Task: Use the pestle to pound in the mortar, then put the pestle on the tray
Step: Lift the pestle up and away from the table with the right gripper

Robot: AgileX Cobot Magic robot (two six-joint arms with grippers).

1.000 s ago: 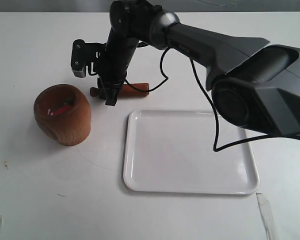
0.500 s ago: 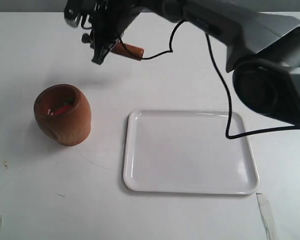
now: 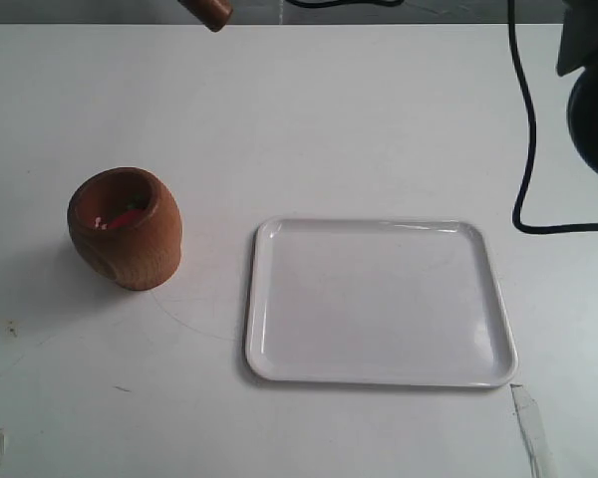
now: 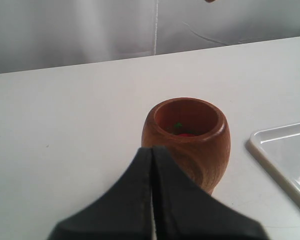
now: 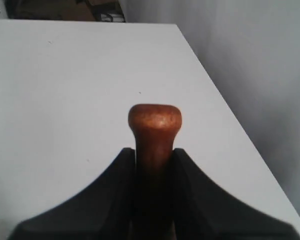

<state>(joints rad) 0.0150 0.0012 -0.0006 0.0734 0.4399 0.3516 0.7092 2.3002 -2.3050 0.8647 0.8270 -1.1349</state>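
The brown wooden mortar (image 3: 126,227) stands upright on the table left of the white tray (image 3: 379,370), with red and green bits inside. My left gripper (image 4: 152,152) is shut and empty, close in front of the mortar (image 4: 187,137). My right gripper (image 5: 154,152) is shut on the pestle (image 5: 154,125), whose knob end pokes out past the fingers, high above the table. In the exterior view only the thick end of the pestle (image 3: 211,12) shows at the top edge; the right gripper itself is out of that frame.
A black cable (image 3: 523,129) hangs down at the right of the exterior view, beside the dark arm body (image 3: 593,90). The table's far edge (image 5: 225,100) drops off near the right gripper. A corner of the tray (image 4: 282,150) lies beside the mortar.
The right arm lifted the pestle off the table behind the mortar and carried it up and leftward, until the gripper left the top of the exterior view. Mortar and tray have not moved.
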